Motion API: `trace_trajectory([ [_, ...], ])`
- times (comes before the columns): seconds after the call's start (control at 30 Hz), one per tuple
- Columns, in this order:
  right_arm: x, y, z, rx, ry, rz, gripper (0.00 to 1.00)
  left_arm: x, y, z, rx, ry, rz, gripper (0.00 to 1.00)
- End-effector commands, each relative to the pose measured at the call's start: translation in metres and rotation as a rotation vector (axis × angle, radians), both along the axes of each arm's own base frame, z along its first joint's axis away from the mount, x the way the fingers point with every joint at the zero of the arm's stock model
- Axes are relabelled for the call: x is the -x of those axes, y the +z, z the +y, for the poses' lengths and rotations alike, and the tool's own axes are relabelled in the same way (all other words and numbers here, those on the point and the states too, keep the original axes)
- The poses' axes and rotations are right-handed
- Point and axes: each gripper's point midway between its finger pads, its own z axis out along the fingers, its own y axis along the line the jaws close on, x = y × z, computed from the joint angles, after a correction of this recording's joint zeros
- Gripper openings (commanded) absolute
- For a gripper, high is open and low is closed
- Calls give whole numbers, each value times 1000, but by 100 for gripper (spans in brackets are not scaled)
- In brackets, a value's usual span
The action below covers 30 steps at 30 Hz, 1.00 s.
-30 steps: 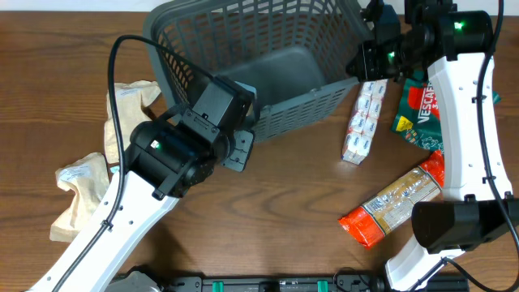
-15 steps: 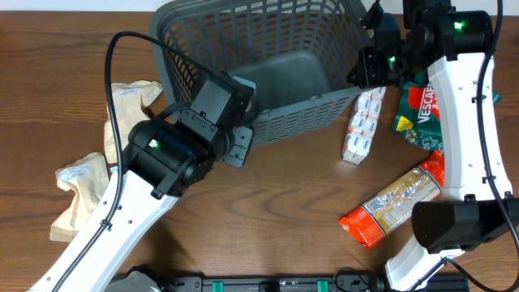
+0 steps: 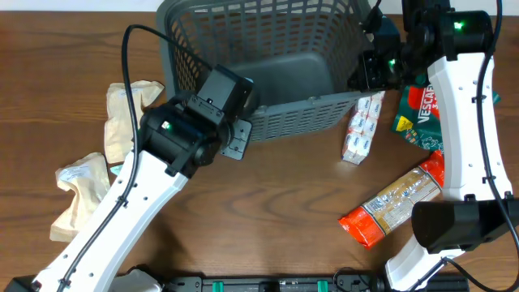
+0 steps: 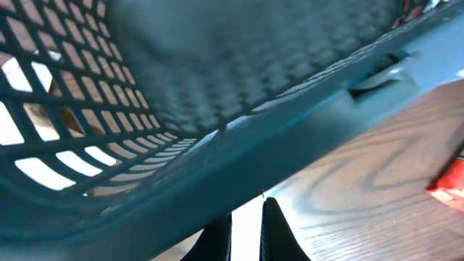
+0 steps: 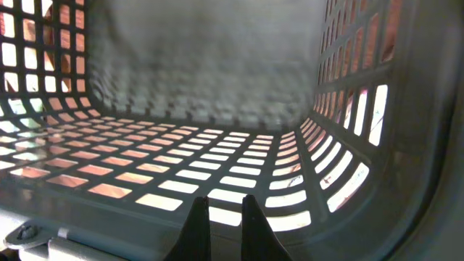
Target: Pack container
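The container (image 3: 304, 118), a big dark grey lattice basket, stands tipped at the back of the table with its solid floor showing. My left gripper (image 3: 246, 120) is at its near left corner. In the left wrist view this gripper (image 4: 248, 217) is shut, just under the thick rim (image 4: 217, 167), and only bright table shows in the thin gap between its fingers. My right gripper (image 3: 363, 77) is at the basket's right end. In the right wrist view it (image 5: 225, 210) is shut against the rim and looks into the basket's slotted walls (image 5: 181, 167), holding the rim.
A white strip of sachets (image 3: 362, 126), a green packet (image 3: 418, 109) and a long red-ended packet (image 3: 397, 199) lie right of the basket. Cream cloth bags (image 3: 122, 109) (image 3: 77, 195) lie at the left. A red packet edge (image 4: 449, 185) shows in the left wrist view.
The basket has swung and slid toward the back right, its near wall turning squarer to the table edge. My left arm followed it slightly toward the back. The right arm barely moved.
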Motion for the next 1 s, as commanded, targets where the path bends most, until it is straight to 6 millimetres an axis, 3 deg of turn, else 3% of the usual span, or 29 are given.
trace_trajectory([
  [0.0, 0, -5, -3, 26, 8, 12, 1, -9, 4, 8, -13, 25, -20, 6],
  [0.37, 3, -5, -3, 27, 8, 24, 1, -18, 4, 25, -23, 62, -24, 6],
  [0.97, 12, -8, -4, 30, 9, 63, 1, -24, 8, 24, -31, 25, -57, 6],
])
